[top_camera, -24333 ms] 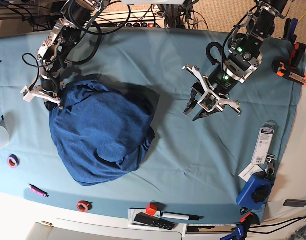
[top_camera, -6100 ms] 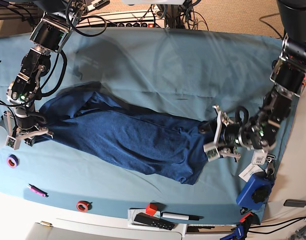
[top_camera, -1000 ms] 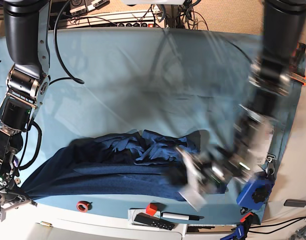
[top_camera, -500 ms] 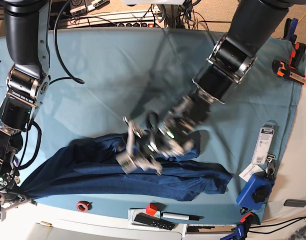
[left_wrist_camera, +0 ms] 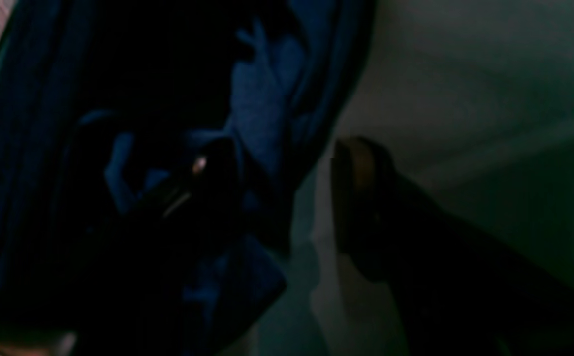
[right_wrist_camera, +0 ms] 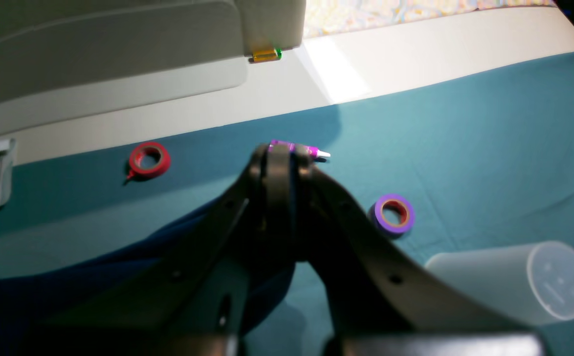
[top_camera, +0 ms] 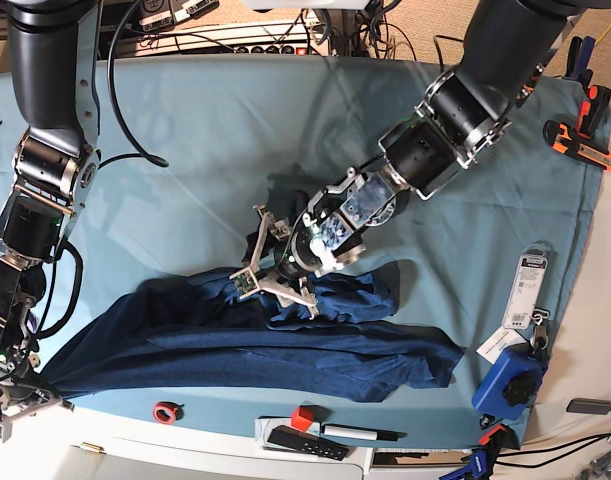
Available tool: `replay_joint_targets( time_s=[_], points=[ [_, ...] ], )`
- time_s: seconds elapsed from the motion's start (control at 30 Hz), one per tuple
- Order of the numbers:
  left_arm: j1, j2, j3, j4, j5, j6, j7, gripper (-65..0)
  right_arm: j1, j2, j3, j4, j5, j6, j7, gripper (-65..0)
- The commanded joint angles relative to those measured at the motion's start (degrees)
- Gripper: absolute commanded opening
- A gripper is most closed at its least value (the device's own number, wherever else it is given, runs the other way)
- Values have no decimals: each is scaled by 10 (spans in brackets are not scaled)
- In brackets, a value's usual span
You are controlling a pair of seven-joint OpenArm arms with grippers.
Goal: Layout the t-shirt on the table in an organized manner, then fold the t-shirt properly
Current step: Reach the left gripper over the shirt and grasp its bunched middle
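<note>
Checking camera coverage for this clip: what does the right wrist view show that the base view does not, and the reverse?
Only the right wrist view shows the translucent cup and pink marker. Only the base view shows the left gripper over bunched fabric, jaws apart, plus the remote. Both show the t-shirt, red tape roll, table and the shut right gripper.

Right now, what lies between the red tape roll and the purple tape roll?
In the right wrist view, the shut right gripper and a pink marker lie between the red roll and purple roll.
</note>
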Motion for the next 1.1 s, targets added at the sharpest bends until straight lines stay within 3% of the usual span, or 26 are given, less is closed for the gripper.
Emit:
replay_joint_targets(
  time_s=[0.0, 0.23, 0.4, 0.5, 0.67, 0.8, 0.97, 1.07],
  points=[
    [-14, 8, -2, 2, 3, 3, -11, -334, 24, 9, 1, 10, 2, -3, 21, -650],
    [-15, 37, -2, -30, 5, 26, -58, -346, 24, 9, 1, 10, 2, -3, 22, -650],
    [-19, 69, -2, -95, 51, 27, -87, -351, 24, 9, 1, 10, 2, -3, 22, -650],
    [-31, 77, -2, -131, 50, 27, -99, -423, 24, 9, 1, 10, 2, -3, 22, -650],
    [-40, 77, -2, -136, 42, 56, -100, -636, 24, 9, 1, 10, 2, -3, 25, -650],
    [-41, 76, -2, -127, 37, 63, -89, -650, 24, 9, 1, 10, 1, -3, 27, -650],
    [-40, 55, -2, -55, -8, 24, -25, -650, 24, 9, 1, 10, 1, -3, 28, -650],
    [-39, 28, -2, 22, -58, -24, 31, -650, 24, 10, 1, 10, 1, -3, 29, -650]
  ],
)
